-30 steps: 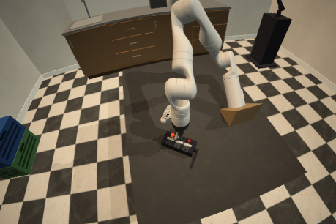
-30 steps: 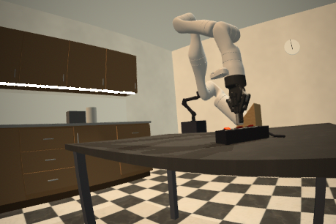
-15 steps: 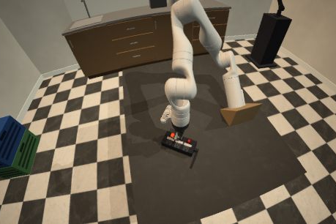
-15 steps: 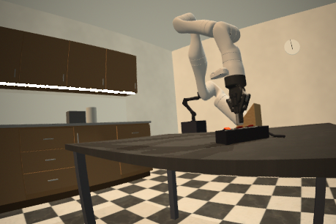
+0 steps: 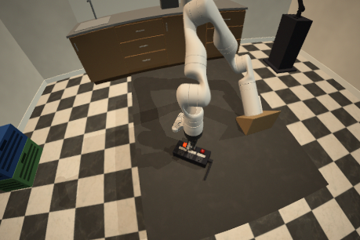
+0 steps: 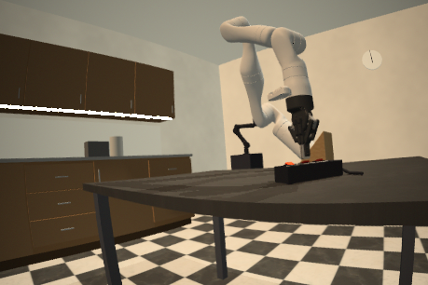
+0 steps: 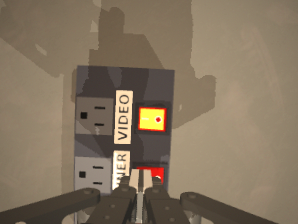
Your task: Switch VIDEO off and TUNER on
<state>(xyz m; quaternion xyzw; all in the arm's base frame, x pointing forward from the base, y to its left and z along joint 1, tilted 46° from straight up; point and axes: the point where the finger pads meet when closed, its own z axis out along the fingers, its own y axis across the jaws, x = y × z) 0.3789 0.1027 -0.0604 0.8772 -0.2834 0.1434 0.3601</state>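
One dark table (image 5: 263,172) fills the middle of the top view, and we find the power strip (image 5: 192,154) lying flat on it just below centre, right way up, with its cord trailing toward the lower right. Our arm (image 5: 192,67) drops onto it from above. In the exterior view the strip (image 6: 308,170) sits at right of centre, and the tool (image 6: 306,154) hangs straight above it, its tip just over the strip's top face.

We see the strip's long axis run up and down the wrist frame. The VIDEO switch (image 7: 152,119) glows bright yellow-orange at centre, with its label and an outlet (image 7: 92,115) to its left. Below it, a red switch (image 7: 150,176) sits right at our tool (image 7: 141,193); the label beside it is partly hidden, but its last letters suggest TUNER. The third switch is out of the wrist frame.

Our tool is fully pinched together with nothing between its fingers, so we use it as a single poking tip. It stands over the lower switch, and we cannot tell whether it touches. VIDEO lies farther along the strip, toward the top of the frame, so we judge that reaching it calls for a short slide along the long axis.
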